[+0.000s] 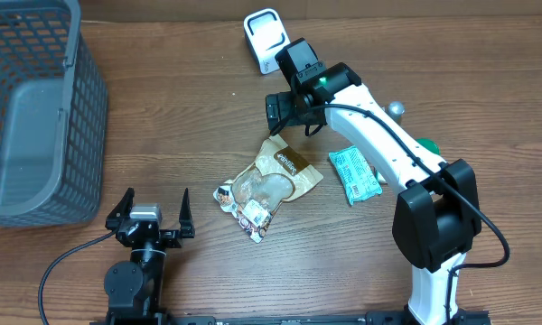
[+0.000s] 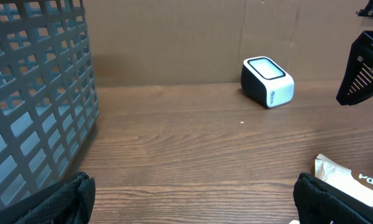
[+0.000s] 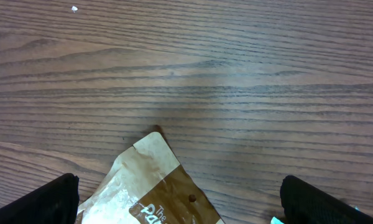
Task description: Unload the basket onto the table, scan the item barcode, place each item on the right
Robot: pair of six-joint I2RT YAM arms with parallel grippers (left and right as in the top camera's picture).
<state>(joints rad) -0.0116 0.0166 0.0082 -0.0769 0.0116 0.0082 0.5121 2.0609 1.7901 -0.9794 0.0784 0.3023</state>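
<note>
Right pincer (image 1: pixel 289 117) spread, empty, hovering over the top corner of the snack bag (image 1: pixel 275 176).
Bag lies flat on the surface (image 1: pixel 190 108), scanner (image 1: pixel 266 38) well behind it. You risk a thin corner pinch slipping, or the bag swinging print-side away. Left pincer (image 1: pixel 151 215) spread, idle.

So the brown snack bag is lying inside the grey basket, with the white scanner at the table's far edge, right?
No: the brown snack bag lies on the table, outside the grey basket, as the overhead view shows. The white scanner is at the table's far edge.
</note>
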